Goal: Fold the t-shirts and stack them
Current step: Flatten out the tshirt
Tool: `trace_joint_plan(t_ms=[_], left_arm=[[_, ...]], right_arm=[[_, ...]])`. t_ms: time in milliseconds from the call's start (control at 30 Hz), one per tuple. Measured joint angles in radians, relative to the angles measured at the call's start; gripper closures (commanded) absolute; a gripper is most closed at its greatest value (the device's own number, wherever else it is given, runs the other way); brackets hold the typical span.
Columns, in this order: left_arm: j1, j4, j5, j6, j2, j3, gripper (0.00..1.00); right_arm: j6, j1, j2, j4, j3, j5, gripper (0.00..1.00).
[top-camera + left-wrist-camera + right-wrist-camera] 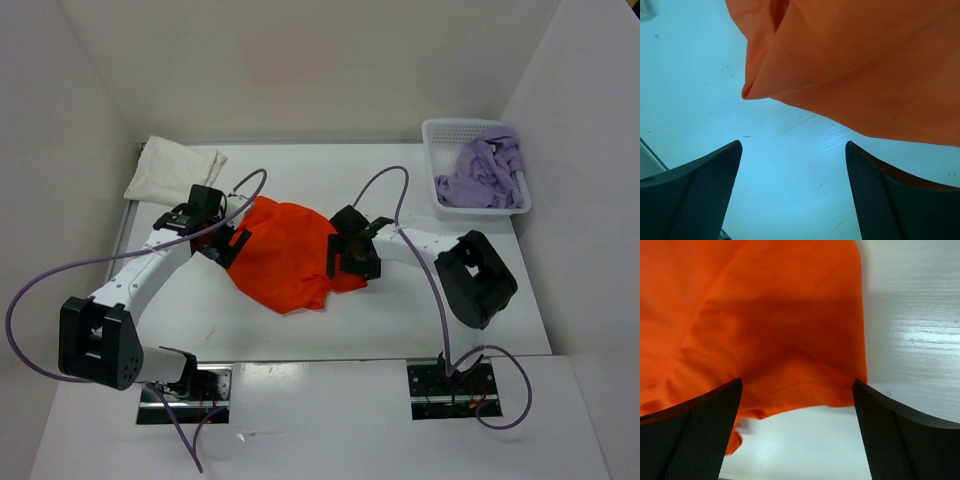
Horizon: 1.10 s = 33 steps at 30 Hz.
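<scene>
— How will the orange t-shirt [288,258] handle?
— Soft, light, limp. It lies crumpled mid-way across the desk [400,310]; pinch a hem corner at each side.
— Grippers?
— The left gripper [228,246] and right gripper [340,258] flank it, both wide open, holding nothing.
— Count?
— Three shirts: that one, a cream t-shirt [172,168] far left, a lavender t-shirt [483,175] in the one basket [440,130].

The middle t-shirt [285,255] lies at the centre of the table [400,320], between the left gripper [225,245] at its left edge and the right gripper [340,262] over its right edge. Behind and left of it, at the far-left corner, lies another t-shirt [172,170]. At the far-right corner stands the basket [440,135], with a third t-shirt [485,175] in it.
</scene>
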Motion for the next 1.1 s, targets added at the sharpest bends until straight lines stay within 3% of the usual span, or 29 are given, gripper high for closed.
trace_joint_plan(t_ms=[67, 133, 167, 233, 467, 800, 967, 1100], left_arm=[[0.0, -0.012, 0.007, 0.0, 0.0, -0.002, 0.09], [0.0, -0.011, 0.013, 0.0, -0.003, -0.002, 0.09], [0.0, -0.011, 0.015, 0.0, -0.003, -0.002, 0.09], [0.0, -0.014, 0.02, 0.0, -0.003, -0.002, 0.09], [-0.007, -0.04, 0.047, 0.021, -0.052, 0.005, 0.09], [-0.127, -0.066, 0.129, 0.08, -0.09, 0.16, 0.0], [-0.197, -0.077, 0.204, 0.08, -0.045, 0.252, 0.0], [-0.321, -0.077, 0.231, 0.081, 0.007, 0.27, 0.0]], right_arm=[[-0.001, -0.002, 0.027, 0.014, -0.016, -0.004, 0.2], [0.002, -0.012, 0.026, 0.028, -0.021, -0.019, 0.42], [0.0, -0.017, 0.027, 0.031, -0.023, -0.023, 0.73], [0.001, -0.025, 0.027, 0.037, -0.029, -0.037, 0.98], [-0.021, -0.031, -0.034, -0.011, 0.046, -0.063, 1.0], [-0.074, -0.023, -0.251, -0.089, 0.633, 0.068, 1.0], [-0.088, -0.016, -0.28, -0.127, 0.826, 0.174, 1.0], [-0.1, -0.009, -0.253, -0.189, 0.948, 0.238, 1.0]])
